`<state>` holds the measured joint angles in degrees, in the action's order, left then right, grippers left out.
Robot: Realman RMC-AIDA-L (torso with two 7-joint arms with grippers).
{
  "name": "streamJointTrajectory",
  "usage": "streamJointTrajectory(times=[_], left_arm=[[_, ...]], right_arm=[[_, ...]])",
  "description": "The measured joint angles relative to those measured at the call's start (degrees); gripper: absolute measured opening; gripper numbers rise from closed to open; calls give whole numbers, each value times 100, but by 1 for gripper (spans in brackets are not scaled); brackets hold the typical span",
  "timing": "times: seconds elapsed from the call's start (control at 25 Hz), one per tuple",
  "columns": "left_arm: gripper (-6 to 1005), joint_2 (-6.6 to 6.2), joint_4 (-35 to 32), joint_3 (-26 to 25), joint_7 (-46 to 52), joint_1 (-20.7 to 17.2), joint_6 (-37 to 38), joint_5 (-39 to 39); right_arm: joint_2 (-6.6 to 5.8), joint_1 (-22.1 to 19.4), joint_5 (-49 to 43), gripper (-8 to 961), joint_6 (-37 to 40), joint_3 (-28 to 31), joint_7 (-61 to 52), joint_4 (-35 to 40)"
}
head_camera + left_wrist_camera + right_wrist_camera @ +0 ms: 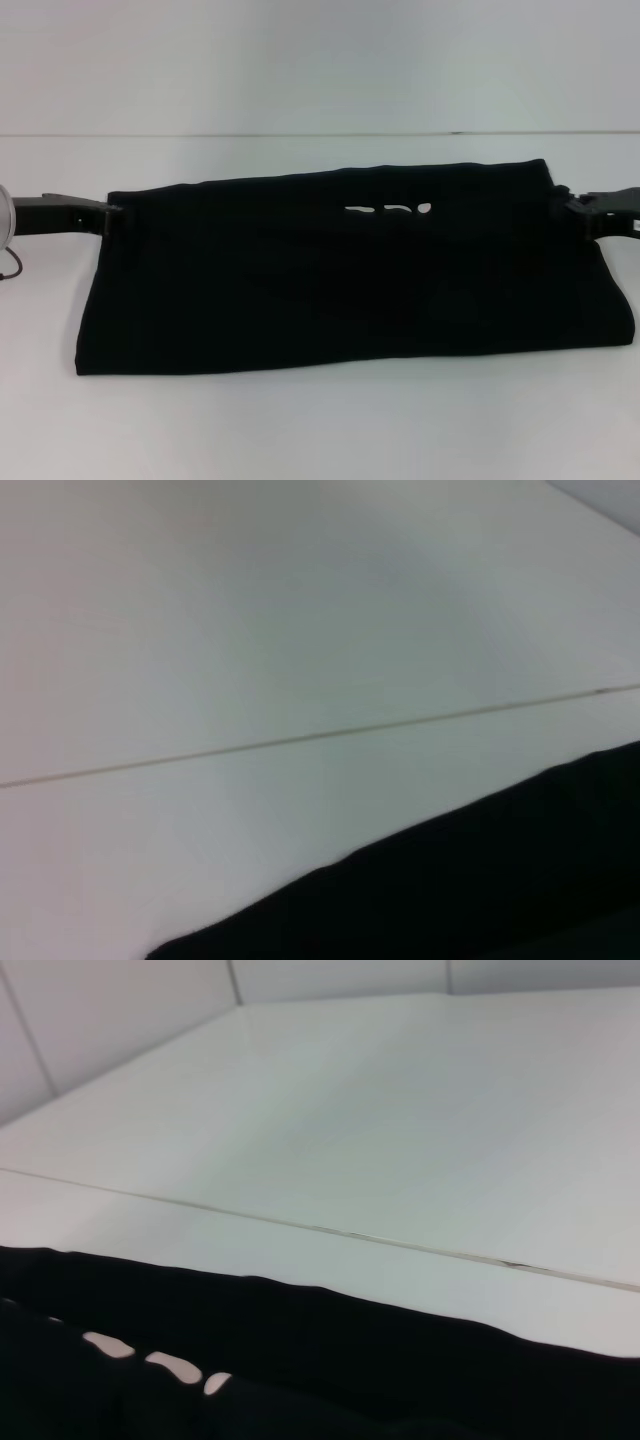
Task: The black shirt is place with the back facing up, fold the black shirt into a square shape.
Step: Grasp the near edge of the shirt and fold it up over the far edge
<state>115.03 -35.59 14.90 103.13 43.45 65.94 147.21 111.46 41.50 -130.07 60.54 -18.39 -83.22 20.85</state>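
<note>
The black shirt (340,275) is spread as a wide folded band on the white table (320,430), stretched between the two pincers. Its far corners are clamped by the left pincer (112,213) and the right pincer (566,204) (three small pale gaps show near the top fold).

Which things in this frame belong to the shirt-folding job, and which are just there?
Part of the job:
- black shirt, lying as a wide band on the table
- left gripper at the shirt's left end
- right gripper at the shirt's right end

Just there:
- white table
- thin seam line across the tabletop behind the shirt
</note>
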Motion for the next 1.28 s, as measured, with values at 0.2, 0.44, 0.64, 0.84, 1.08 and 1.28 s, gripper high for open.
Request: streamJointTrajectory(times=[0.2,0.44,0.64,0.84,1.08,1.28], left_arm=[[7,49,8,23,57,36,-248,-57],[7,65,-6,30,147,63,-440,-205],[8,8,-65,27,173,141,-441,-249],[8,2,-299,38,272,158,-373,-384],[8,-42,-340,128,317,166,-393,-507],[8,-8,-82,168,296,160,-731,-514]], right_arm=[[147,229,34,36,-728,2,-98,-151],[271,434,238,36,-1149,-5,-83,-103],[219,612,271,35,-1168,-2,-163,-8],[217,725,275,35,-1152,-4,-312,191],[212,849,287,35,-1304,-6,-418,301],[313,938,326,35,-1945,-13,-291,43]])
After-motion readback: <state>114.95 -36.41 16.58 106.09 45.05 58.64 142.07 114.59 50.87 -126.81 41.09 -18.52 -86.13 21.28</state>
